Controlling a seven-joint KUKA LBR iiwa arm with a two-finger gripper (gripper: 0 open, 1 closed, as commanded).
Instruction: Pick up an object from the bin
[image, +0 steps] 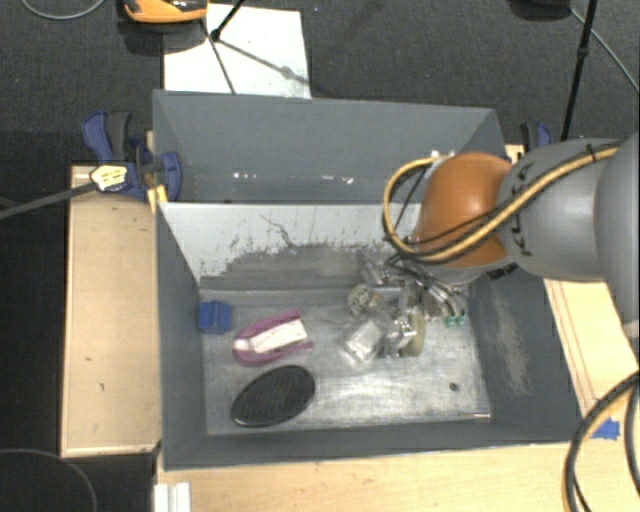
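We see pincer (405, 325) low in bin (330, 160), right of centre, against clear crinkly packet (362, 343). How far open, and whether gripping, we cannot tell. We judge packet light, slippery, crushable; best pinched across narrow middle.

Grey arm (575, 210) reaching in from the right, gripper (397, 322) pointed down.

The gripper hangs below and slightly left of a rounded orange cover (462, 208) on the wrist. The thick grey link runs off to the right behind the cover. Yellow and black cables (398, 200) loop out on the cover's left side, just above the gripper, then sweep across the cover and along the arm. Between cover and gripper sits a cluster of metal wrist hardware (420, 285).
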